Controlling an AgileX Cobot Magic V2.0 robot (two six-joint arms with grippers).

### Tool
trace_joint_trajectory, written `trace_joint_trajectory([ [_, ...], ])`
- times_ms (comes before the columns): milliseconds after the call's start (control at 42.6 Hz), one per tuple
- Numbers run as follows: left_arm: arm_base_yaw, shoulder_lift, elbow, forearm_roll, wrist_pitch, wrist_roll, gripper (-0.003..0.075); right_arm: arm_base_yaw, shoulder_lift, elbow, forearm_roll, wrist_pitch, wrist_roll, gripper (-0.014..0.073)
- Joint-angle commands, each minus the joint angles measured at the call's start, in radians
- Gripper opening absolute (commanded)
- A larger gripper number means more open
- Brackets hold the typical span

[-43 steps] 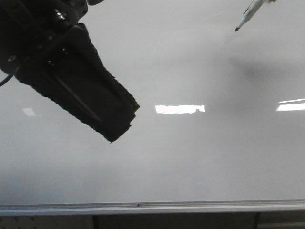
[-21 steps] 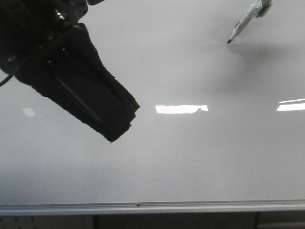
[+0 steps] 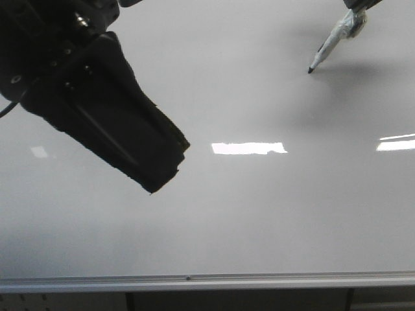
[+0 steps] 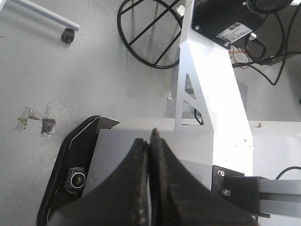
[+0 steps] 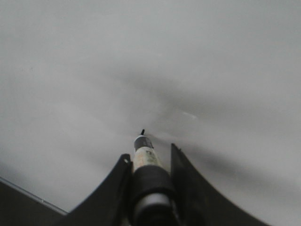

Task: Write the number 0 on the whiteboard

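The whiteboard (image 3: 259, 214) fills the front view, with its silver rail (image 3: 259, 280) along the lower edge. No number 0 or any ink shows on it. My right gripper (image 5: 149, 151) is shut on a marker (image 5: 142, 145). In the front view the marker (image 3: 334, 40) slants down from the top right, its black tip (image 3: 310, 70) at or very close to the board, beside its shadow. My left gripper (image 3: 165, 165) is shut and empty, held over the board's left part. In the left wrist view its fingers (image 4: 141, 155) are pressed together.
Bright rectangular light reflections (image 3: 249, 148) lie on the board at mid height. The left wrist view looks away from the board at a white frame (image 4: 207, 89), black cables (image 4: 141, 42) and the grey floor (image 4: 70, 80).
The marker has come down and slightly left from the top right corner, its tip closing on its shadow on the board. The left gripper has not moved.
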State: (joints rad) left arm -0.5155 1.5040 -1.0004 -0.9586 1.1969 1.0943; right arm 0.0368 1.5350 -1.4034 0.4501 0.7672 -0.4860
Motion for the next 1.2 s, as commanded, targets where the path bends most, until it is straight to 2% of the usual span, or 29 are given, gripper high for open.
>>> trace_joint_trajectory([
  [0, -0.007, -0.038, -0.028, -0.065, 0.034, -0.003, -0.0020, -0.005, -0.028, -0.035, 0.011, -0.016, -0.003, -0.0067],
  [329, -0.007, -0.038, -0.028, -0.065, 0.034, -0.003, -0.0020, -0.005, 0.027, -0.034, -0.034, 0.035, -0.003, -0.0067],
  [705, -0.007, -0.038, -0.028, -0.065, 0.034, -0.003, -0.0020, -0.005, 0.033, -0.034, -0.053, 0.031, -0.003, -0.0067],
  [916, -0.007, -0.038, -0.028, -0.065, 0.034, -0.003, -0.0020, -0.005, 0.034, -0.034, -0.107, 0.039, 0.003, -0.0067],
  [1175, -0.007, -0.038, -0.028, -0.065, 0.034, -0.003, -0.0020, -0.005, 0.033, -0.034, -0.241, 0.033, 0.104, -0.0067],
])
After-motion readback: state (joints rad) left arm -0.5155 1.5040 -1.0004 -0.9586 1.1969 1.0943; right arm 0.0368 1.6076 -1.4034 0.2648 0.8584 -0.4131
